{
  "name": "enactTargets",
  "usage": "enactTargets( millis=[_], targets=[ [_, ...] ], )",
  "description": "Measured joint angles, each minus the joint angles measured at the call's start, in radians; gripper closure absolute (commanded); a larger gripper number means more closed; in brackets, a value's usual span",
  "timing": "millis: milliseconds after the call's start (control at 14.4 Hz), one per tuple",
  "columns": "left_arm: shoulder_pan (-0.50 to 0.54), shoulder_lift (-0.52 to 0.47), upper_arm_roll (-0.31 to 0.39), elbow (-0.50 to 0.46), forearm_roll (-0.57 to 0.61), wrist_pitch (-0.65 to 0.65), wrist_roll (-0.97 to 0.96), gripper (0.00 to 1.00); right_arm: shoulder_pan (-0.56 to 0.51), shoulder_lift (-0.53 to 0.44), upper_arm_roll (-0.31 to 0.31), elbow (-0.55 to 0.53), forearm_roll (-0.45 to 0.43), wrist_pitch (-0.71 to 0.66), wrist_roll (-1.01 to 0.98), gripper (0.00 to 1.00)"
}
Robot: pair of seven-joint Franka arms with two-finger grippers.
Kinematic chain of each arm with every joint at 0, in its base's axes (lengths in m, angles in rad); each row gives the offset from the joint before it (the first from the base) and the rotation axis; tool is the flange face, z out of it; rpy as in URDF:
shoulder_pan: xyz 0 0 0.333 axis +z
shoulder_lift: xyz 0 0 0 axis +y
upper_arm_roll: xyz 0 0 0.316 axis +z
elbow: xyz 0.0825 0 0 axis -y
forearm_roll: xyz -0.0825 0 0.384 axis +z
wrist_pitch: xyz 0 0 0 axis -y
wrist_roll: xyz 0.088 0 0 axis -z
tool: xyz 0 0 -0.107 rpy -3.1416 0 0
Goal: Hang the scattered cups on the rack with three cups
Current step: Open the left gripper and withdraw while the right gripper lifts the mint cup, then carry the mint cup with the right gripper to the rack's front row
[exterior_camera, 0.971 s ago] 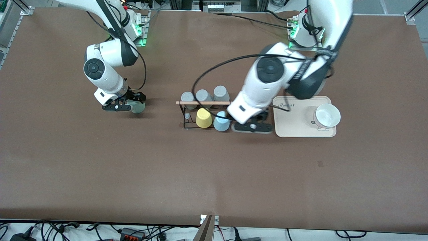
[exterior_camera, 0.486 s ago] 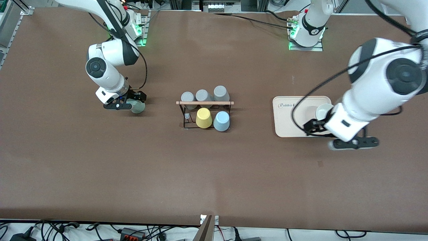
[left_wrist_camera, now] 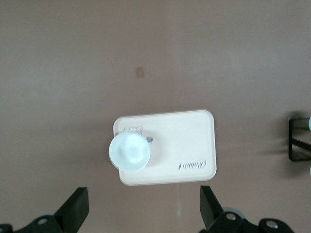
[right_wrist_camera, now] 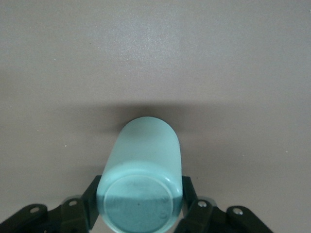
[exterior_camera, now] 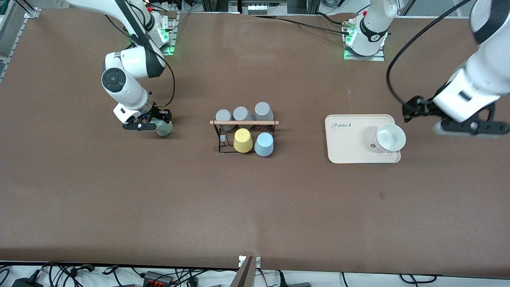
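Note:
My right gripper [exterior_camera: 156, 126] is shut on the pale mint-green cup [exterior_camera: 164, 128], low over the table toward the right arm's end. In the right wrist view the cup [right_wrist_camera: 141, 179] shows its base between the fingers [right_wrist_camera: 192, 208]. The light blue cup [exterior_camera: 263, 144] sits upside down on the black wire rack [exterior_camera: 220, 139] beside the yellow cup [exterior_camera: 243, 140]. The rack's wooden rod [exterior_camera: 244, 122] runs across its top. My left gripper [exterior_camera: 464, 127] is open and empty, in the air past the tray toward the left arm's end. In its wrist view its fingers [left_wrist_camera: 73, 213] stand wide apart.
Three grey cups [exterior_camera: 241, 114] hang on the rack's side farther from the front camera. A beige tray [exterior_camera: 346, 147] with a white bowl [exterior_camera: 390, 137] lies between the rack and the left arm's end; it also shows in the left wrist view [left_wrist_camera: 189, 145].
My left arm has swung away from the rack, across the tray, out toward its own end of the table. The light blue cup stays on the rack. My right gripper has barely shifted with the mint cup.

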Motion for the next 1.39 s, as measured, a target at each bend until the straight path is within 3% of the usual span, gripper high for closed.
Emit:
enactTargets(
  millis=[139, 347, 555, 763, 971, 1180, 1388],
  targets=[
    [-0.032, -0.095, 0.084, -0.114, -0.016, 0.066, 0.015, 0.0, 0.0, -0.002, -0.002, 0.001, 0.0, 0.004, 0.0, 0.76],
    [-0.035, -0.155, 0.128, -0.216, -0.022, 0.131, 0.057, 0.0, 0.0, -0.055, -0.003, 0.026, 0.0, -0.022, 0.042, 0.76],
    [-0.034, -0.155, 0.133, -0.239, -0.022, 0.128, 0.065, 0.0, 0.001, -0.161, -0.002, 0.114, 0.0, -0.194, 0.065, 0.76],
    [-0.03, -0.156, 0.135, -0.235, -0.022, 0.125, 0.068, 0.0, 0.003, -0.213, 0.003, 0.283, 0.0, -0.407, 0.093, 0.76],
    [-0.021, -0.156, 0.136, -0.233, -0.022, 0.112, 0.079, 0.0, 0.005, -0.183, 0.043, 0.439, 0.002, -0.501, 0.159, 0.76],
    [-0.019, -0.156, 0.137, -0.232, -0.022, 0.111, 0.079, 0.0, 0.034, -0.082, 0.107, 0.552, 0.003, -0.502, 0.287, 0.76],
    [-0.018, -0.156, 0.138, -0.229, -0.022, 0.108, 0.079, 0.0, 0.105, 0.024, 0.117, 0.649, 0.002, -0.498, 0.394, 0.76]
  ],
)
